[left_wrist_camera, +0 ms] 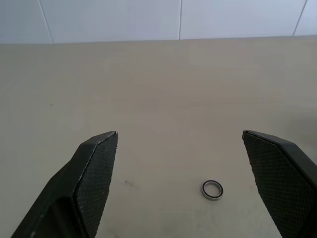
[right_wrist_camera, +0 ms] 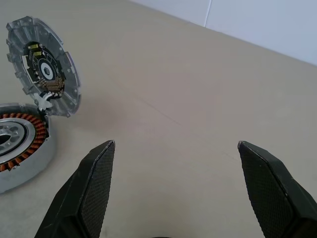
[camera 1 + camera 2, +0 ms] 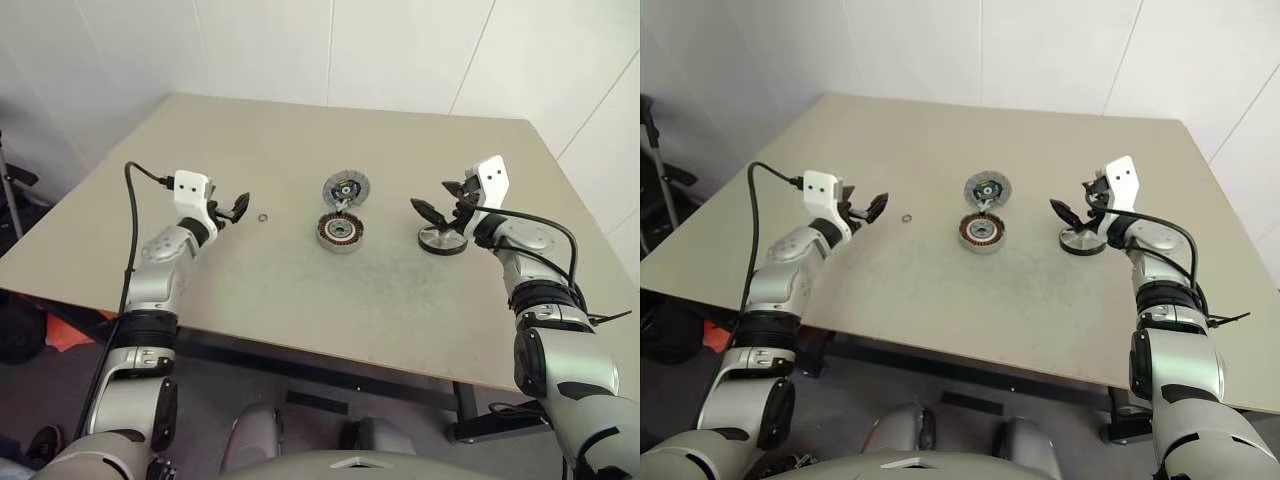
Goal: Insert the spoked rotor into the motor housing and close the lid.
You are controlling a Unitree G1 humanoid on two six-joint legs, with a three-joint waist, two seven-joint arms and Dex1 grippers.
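Observation:
The motor housing [image 3: 340,233], a silver ring with copper windings, sits mid-table. The lid [image 3: 346,188] stands tilted behind it, resting on its far rim, with its blue and yellow marked face [image 2: 44,69] towards my right gripper. The spoked rotor [image 3: 442,240], a dark disc with a short shaft, lies on the table to the right of the housing. My right gripper [image 3: 440,201] hovers open just over the rotor and points past the housing [image 2: 20,144]. My left gripper [image 3: 234,208] is open and empty at the left, pointing towards the middle.
A tiny metal washer [image 3: 263,216] lies on the table between my left gripper and the housing, and it also sits just ahead of the left fingers [image 1: 212,190]. The beige table [image 3: 300,300] ends at a white tiled wall behind.

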